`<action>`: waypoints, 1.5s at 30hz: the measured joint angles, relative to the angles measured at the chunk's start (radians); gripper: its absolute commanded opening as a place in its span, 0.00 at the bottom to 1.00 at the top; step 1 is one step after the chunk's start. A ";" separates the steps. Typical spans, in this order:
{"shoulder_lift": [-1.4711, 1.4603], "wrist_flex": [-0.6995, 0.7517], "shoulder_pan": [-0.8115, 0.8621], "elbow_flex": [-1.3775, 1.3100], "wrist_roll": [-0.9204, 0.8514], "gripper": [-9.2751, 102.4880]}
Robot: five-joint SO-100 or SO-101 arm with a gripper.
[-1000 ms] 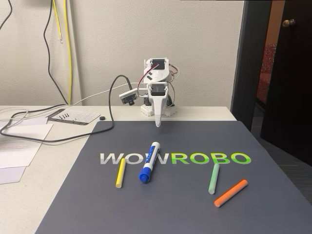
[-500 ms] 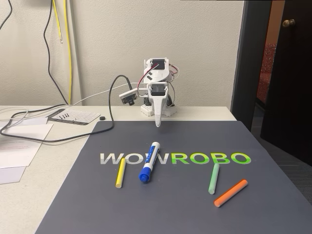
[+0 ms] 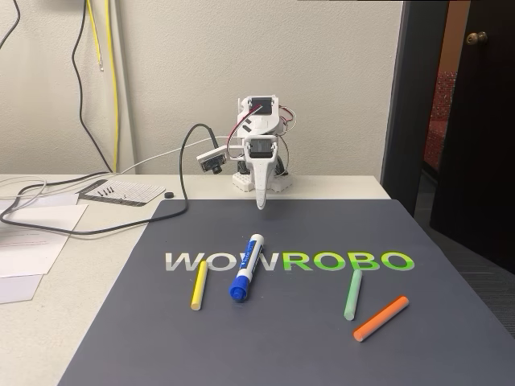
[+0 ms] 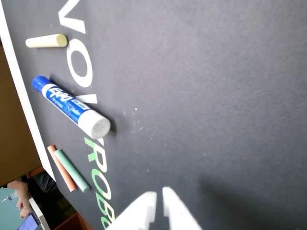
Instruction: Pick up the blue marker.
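The blue marker [image 3: 247, 267] lies on the dark mat [image 3: 322, 322], a thick white barrel with a blue cap toward the front; the wrist view shows the marker [image 4: 70, 106] with its flat white end facing me. My gripper [image 3: 261, 203] hangs folded at the mat's far edge, fingers pointing down and pressed together, well behind the marker. From the bottom edge of the wrist view the gripper [image 4: 159, 195] tips show with only a hairline gap and nothing between them.
A thin yellow stick [image 3: 198, 285] lies left of the marker; a green stick [image 3: 352, 294] and an orange stick [image 3: 381, 318] lie to the right. Cables [image 3: 96, 221] and papers [image 3: 32, 233] sit on the table at left. A dark door [image 3: 467, 121] stands at right.
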 measured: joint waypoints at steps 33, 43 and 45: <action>-1.183 -0.460 -0.078 -0.841 -0.877 0.08; -1.457 -0.448 -0.060 -1.014 -1.158 0.16; -1.505 -0.416 -0.049 -1.065 -1.203 0.17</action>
